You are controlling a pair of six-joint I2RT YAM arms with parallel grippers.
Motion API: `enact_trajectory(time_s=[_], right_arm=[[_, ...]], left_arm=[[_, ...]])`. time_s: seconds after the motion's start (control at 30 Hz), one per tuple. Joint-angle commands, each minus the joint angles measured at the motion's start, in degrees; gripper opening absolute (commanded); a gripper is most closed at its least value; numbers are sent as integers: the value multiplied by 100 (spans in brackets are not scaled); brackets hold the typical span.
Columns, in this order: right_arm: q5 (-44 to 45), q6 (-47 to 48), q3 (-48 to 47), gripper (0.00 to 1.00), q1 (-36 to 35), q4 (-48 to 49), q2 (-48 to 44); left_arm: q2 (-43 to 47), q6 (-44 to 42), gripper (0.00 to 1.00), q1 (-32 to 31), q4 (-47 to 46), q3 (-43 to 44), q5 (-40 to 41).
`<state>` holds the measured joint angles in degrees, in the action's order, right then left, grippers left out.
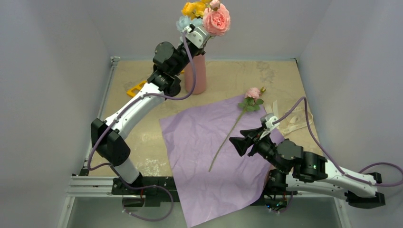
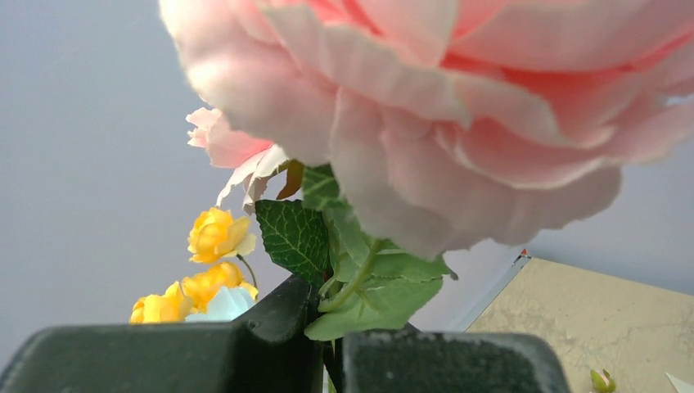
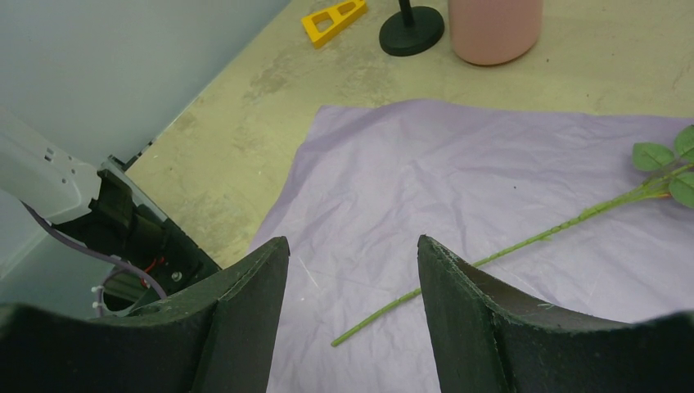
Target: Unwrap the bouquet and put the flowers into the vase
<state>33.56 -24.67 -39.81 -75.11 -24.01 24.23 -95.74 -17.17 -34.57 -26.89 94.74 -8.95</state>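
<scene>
Pale grey walls (image 1: 57, 71) enclose the beige tabletop (image 1: 228, 71) at nine, twelve and three o'clock; an aluminium rail (image 1: 90, 185) edges six o'clock. Soft, even light.

Blk/wht arms (image 1: 138, 104), purple cables (image 1: 193, 78).

Soft, even light falls from overhead. The speckled beige bench (image 1: 237, 76) is bright without glare, and shadows are faint and diffuse. In the left wrist view the large pink fabric rose (image 2: 458, 98) is too near and blurred. The left claw (image 2: 329, 352) along the bottom edge is blurred too, while the small yellow roses (image 2: 214, 233) are sharper. The right claw (image 3: 353, 242) looks soft-edged, but the creases of the crinkled lilac paper sheet (image 3: 458, 188) are crisp.
</scene>
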Motion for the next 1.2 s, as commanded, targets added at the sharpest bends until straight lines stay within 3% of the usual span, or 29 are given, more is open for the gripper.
enact_trajectory(time_s=[0.0, 0.3, 0.73, 1.17], right_arm=[[98, -73, 18, 63, -30, 81, -85], [99, -73, -18, 63, -30, 54, -76], [81, -66, -66, 63, -30, 107, 23], [98, -146, -23, 63, -31, 11, -100]], left_arm=[[-135, -77, 0, 60, -31, -184, 242], [-258, 188, 0, 192, -234, -266, 499], [-77, 796, 0, 216, 362, 658, 735], [-244, 692, 0, 216, 238, 144, 869]])
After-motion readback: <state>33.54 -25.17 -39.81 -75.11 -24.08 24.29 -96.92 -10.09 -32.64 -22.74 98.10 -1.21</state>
